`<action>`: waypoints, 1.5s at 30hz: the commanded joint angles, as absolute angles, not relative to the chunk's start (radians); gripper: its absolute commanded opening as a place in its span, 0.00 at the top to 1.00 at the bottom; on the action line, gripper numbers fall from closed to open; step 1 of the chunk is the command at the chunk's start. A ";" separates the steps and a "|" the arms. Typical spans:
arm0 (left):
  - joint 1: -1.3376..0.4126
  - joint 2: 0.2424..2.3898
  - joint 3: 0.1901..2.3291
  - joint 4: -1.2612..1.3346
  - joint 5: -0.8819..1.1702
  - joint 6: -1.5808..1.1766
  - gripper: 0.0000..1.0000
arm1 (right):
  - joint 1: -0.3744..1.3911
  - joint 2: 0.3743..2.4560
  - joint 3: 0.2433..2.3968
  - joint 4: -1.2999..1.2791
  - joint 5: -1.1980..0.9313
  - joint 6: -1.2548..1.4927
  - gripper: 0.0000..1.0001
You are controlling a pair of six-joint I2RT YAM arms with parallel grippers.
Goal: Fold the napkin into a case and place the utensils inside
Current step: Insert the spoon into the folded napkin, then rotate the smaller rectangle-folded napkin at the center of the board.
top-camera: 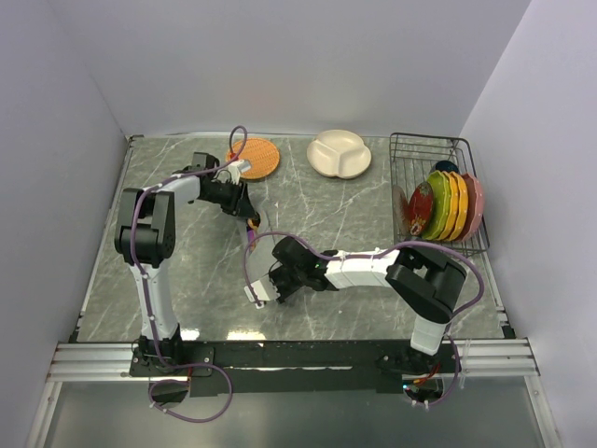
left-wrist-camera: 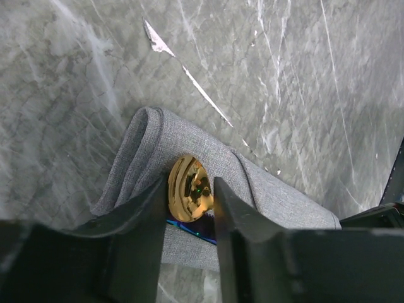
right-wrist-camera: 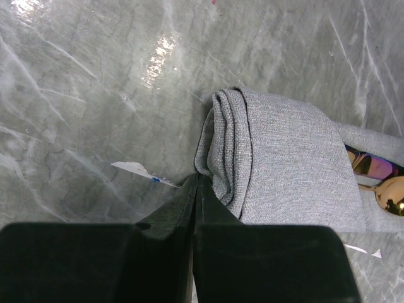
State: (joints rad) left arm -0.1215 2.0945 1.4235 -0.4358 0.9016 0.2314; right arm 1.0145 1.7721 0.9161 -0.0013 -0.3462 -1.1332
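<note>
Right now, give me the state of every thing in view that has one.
napkin: folded, layered.
spoon: tucked in napkin, bowl showing.
knife: tucked in napkin, end showing.
left gripper: open over spoon bowl.
right gripper: shut beside napkin's edge.
plates: upright in rack.

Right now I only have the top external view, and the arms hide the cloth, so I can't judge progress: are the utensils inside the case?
Observer: In the left wrist view, the bowl of the gold spoon sticks out of the folded grey napkin. Its handle is hidden inside.
Operator: And the knife?
Observer: In the right wrist view, one end of the purple knife pokes out beside the spoon, at the same open end.
Operator: Is the right arm holding the cloth?
Observer: The jaws of the right gripper are shut, with the tips at the edge of the folded end opposite the utensils. I can't tell whether they pinch a layer.
</note>
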 commanded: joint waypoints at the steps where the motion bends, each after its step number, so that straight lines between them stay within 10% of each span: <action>1: -0.124 2.080 1.473 -0.426 0.893 0.218 0.54 | 1.014 1.787 0.923 0.029 -0.331 -1.120 0.99; 14: -0.060 1.913 1.560 -0.295 0.749 0.094 0.31 | 1.002 1.707 0.937 -0.035 -0.448 -1.095 0.89; 28: 0.046 1.733 1.310 -0.699 0.560 0.492 0.46 | 0.862 1.456 1.005 -0.163 -0.508 -0.708 0.65; 45: -0.161 2.018 1.455 -0.633 0.456 0.442 0.48 | 0.549 1.284 0.916 -0.238 -0.422 -0.336 0.61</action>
State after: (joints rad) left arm -0.1303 1.9465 1.3426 -0.6365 0.4774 0.4484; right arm 0.5888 1.3365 0.9257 -0.2314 -0.4416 -0.4381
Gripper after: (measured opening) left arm 0.524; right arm 0.387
